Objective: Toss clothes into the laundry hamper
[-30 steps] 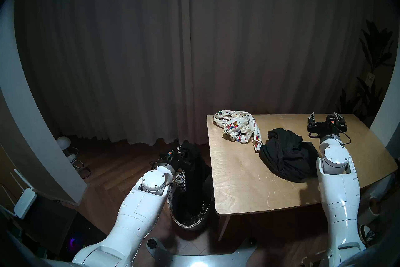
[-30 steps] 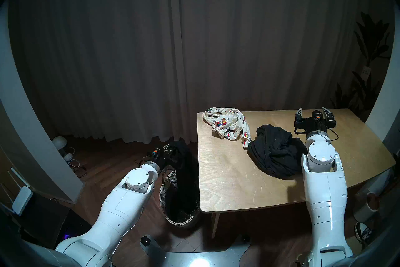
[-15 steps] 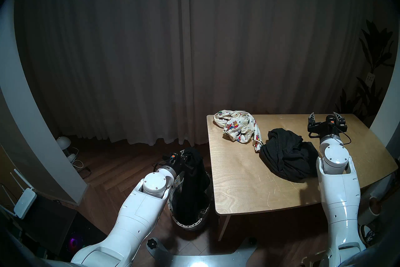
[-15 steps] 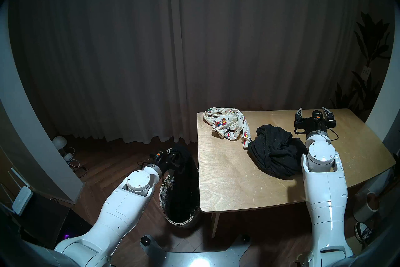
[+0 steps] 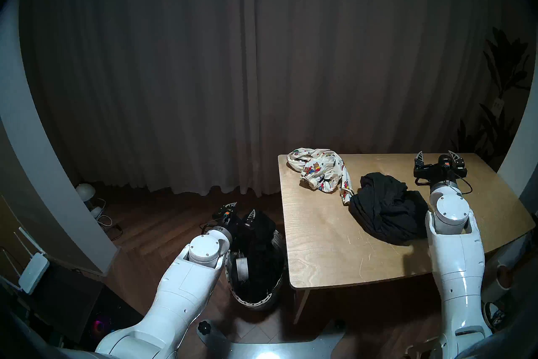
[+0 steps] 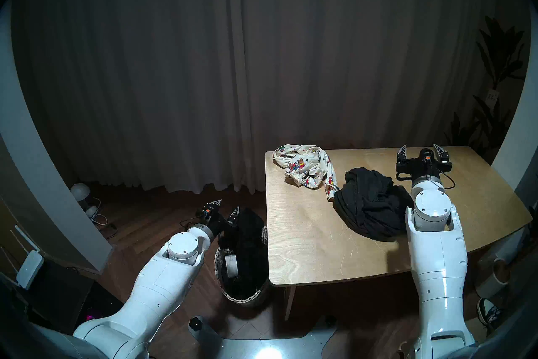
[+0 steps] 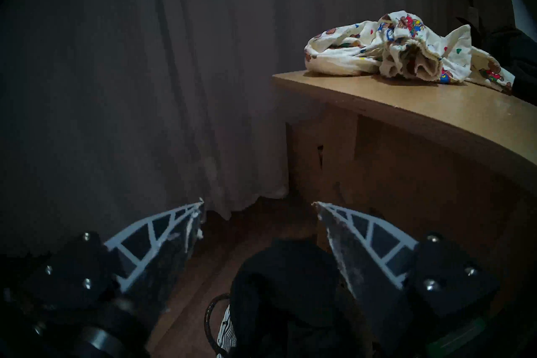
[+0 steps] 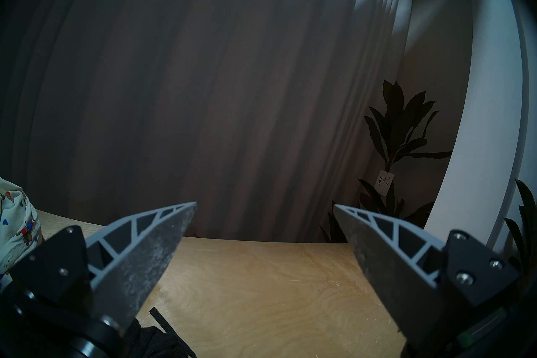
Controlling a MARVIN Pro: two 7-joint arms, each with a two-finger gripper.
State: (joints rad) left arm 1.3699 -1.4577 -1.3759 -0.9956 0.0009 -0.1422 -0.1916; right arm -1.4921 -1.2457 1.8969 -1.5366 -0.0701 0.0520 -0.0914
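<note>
Hamper (image 5: 252,302) sits lower centre of your head view, on floor beside table's left edge: woven white-and-dark rim, dark inside. Black garment (image 5: 259,244) heaped in its mouth, white tag (image 5: 241,264) showing. Charcoal garment (image 5: 387,212) and cream bear-print garment (image 5: 320,173) lie touching on wooden table (image 5: 320,247), centre right. Dark curtain (image 5: 233,58) fills upper frame.

Left gripper (image 5: 242,209): fingers now spread, empty, above hamper; 1 second ago you had them pinched on black garment, hanging. Right gripper (image 5: 436,156): fingers wide, empty, over table's far right.
</note>
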